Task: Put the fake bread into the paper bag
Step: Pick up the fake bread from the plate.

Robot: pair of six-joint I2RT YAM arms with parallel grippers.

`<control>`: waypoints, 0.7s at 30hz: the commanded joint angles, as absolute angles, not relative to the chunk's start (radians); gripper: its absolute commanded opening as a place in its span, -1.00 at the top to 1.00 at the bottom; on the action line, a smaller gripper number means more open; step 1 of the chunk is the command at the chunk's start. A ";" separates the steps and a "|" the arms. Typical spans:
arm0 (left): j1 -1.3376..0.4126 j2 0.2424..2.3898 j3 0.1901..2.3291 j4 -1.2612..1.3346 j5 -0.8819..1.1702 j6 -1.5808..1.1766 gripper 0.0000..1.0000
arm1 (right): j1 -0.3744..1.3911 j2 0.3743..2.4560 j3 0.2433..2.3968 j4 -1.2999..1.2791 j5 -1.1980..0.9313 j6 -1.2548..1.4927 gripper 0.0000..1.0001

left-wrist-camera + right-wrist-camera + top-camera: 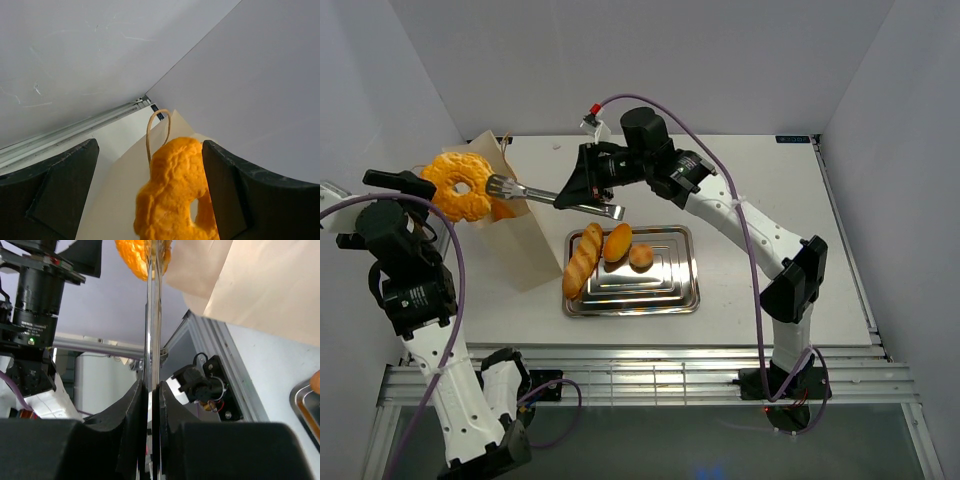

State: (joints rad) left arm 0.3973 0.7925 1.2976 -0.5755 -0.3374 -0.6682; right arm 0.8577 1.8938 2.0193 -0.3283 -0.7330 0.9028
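LEFT WRIST: A glossy orange ring doughnut hangs in the gap of the left pincer, whose 2 dark fingers stand wide apart, released and apart from the doughnut on either side. Behind the doughnut rises the cream paper bag, with 1 brown cord handle looping above its rim.

RIGHT WRIST: The right pincer is clenched on a pair of long metal tongs, the 2 blades pressed together between its fingers and running straight up the view. At the far end the tongs grip the doughnut's edge, seen at the top of this view. A beige panel of the bag fills the upper right. The corner of a steel tray shows at the right edge.

TOP: Over the white bench, the right arm reaches left across the middle, its tongs holding the doughnut high at the left, beside the left pincer and over the upper end of the bag. Whether the doughnut touches the paper cannot be told. The bag stands at the left of the bench, just beside the tray. On the tray lie 3 more toy loaves: a long baguette at the left edge, an oval roll touching it, and a small round roll close by.
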 commanded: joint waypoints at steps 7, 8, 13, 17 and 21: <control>0.397 0.870 1.247 -0.502 -0.226 -0.653 -0.89 | 0.850 1.959 2.237 -0.495 -0.525 0.733 0.84; 0.397 0.874 1.249 -0.494 -0.216 -0.653 -0.89 | 0.850 1.957 2.235 -0.508 -0.509 0.707 0.84; 0.399 0.907 1.243 -0.465 -0.181 -0.667 -0.89 | 0.847 1.937 2.220 -0.545 -0.433 0.663 0.85; 0.397 0.923 1.192 -0.431 -0.169 -0.672 -0.81 | 0.847 1.936 2.229 -0.572 -0.403 0.643 0.85; 0.397 0.930 1.157 -0.399 -0.147 -0.670 -0.65 | 0.847 1.927 2.223 -0.587 -0.393 0.629 0.85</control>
